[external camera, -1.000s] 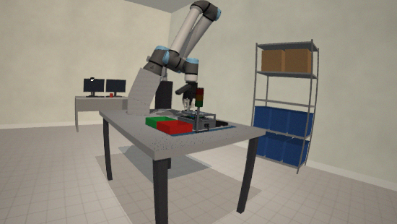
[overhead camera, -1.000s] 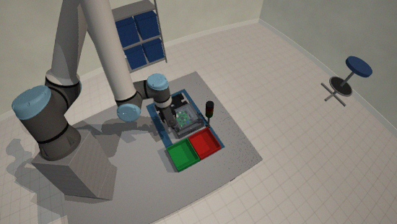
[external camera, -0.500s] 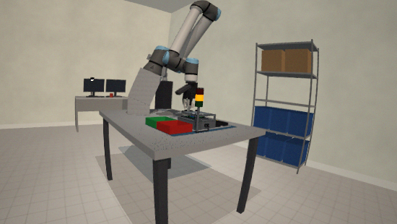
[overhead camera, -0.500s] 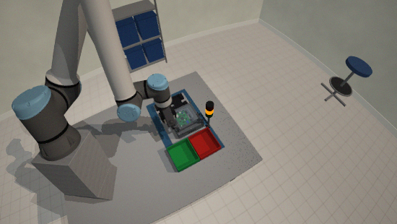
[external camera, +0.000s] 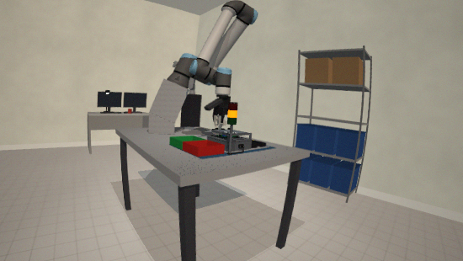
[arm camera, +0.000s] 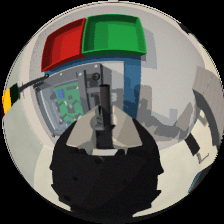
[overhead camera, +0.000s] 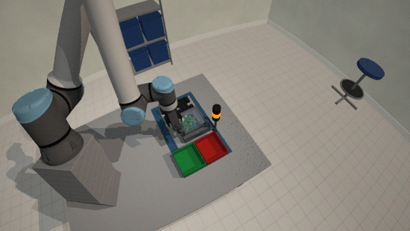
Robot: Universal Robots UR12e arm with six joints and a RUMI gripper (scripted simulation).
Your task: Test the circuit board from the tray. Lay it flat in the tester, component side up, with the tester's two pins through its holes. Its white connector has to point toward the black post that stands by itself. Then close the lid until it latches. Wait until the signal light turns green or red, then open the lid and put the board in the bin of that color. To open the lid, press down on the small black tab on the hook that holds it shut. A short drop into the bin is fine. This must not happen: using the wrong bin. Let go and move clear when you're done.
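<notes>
Seen from the exterior camera, the red bin (overhead camera: pixel 212 147) (external camera: pixel 203 148) (arm camera: pixel 64 44) sits at the near left of the table (overhead camera: pixel 142 186) (external camera: pixel 147 143) (arm camera: pixel 170 65), with the green bin (overhead camera: pixel 188 160) (external camera: pixel 185 140) (arm camera: pixel 114 35) touching it on its far left. To the right of the red bin stands the signal light (overhead camera: pixel 216 112) (external camera: pixel 232 114) (arm camera: pixel 7 101), its middle section glowing amber. Just behind the light is the grey tester (overhead camera: pixel 191 135) (external camera: pixel 223 144) (arm camera: pixel 80 75), on a blue mat (external camera: pixel 265 148) (arm camera: pixel 132 75). The circuit board (overhead camera: pixel 189 122) (arm camera: pixel 70 102) lies in the tester, its green, component-covered face up, under the lowered lid; whether the latch has caught, I cannot tell.

The tool (overhead camera: pixel 178 130) (external camera: pixel 220 126) (arm camera: pixel 106 105) points down at the tester, its fingers nearly pressed together, with nothing plainly pinched between them. The board is beside the fingertips, on the red bin's side in the wrist view, apart from them.

Farther back, the arm's pedestal (overhead camera: pixel 93 171) (external camera: pixel 166 109) rises at the table's far left. A shelf unit (overhead camera: pixel 167 37) (external camera: pixel 298 84) stands beyond the table's right side, and a desk (external camera: pixel 119 122) with two monitors stands at the far left.
</notes>
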